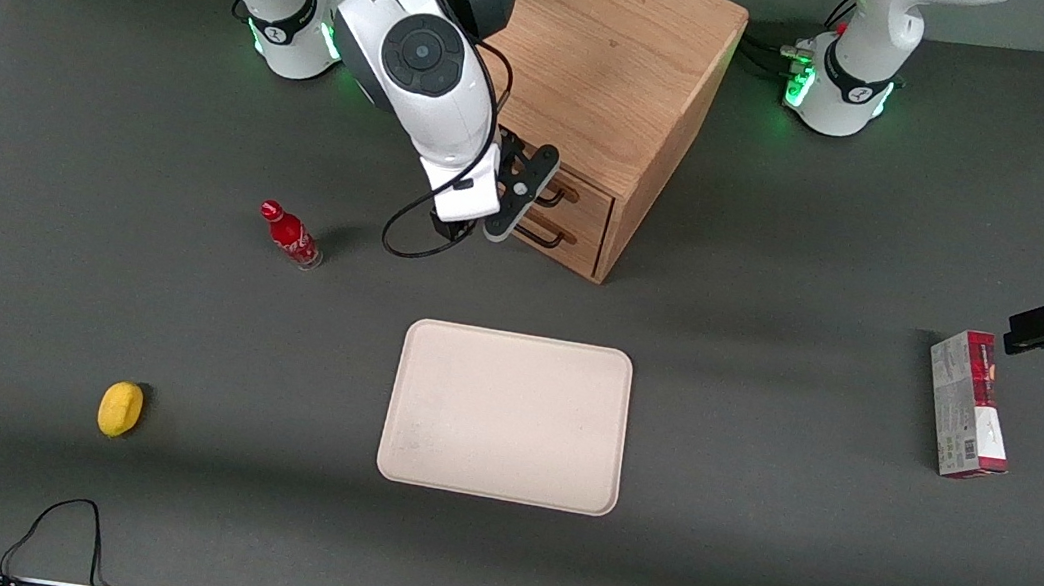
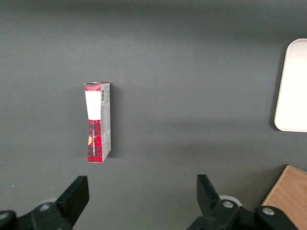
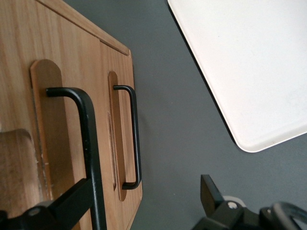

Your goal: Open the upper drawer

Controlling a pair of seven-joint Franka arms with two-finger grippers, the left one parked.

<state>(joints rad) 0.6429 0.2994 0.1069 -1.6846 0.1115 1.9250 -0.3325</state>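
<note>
Hand (image 1: 523, 194) spread wide at upper drawer (image 1: 585, 198) handle, tray (image 1: 506, 417) nearer cam, red bottle (image 1: 289, 235) beside.

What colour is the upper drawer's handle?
Black, clearest in the right wrist view: the upper drawer's handle sits at the gripper.

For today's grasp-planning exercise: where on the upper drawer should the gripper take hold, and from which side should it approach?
Grip the upper drawer by its black wire handle, near mid-bar, coming from in front of the cabinet. The bar stands off the flat front, leaving room for a finger. The gripper is open, one finger by the bar.
</note>
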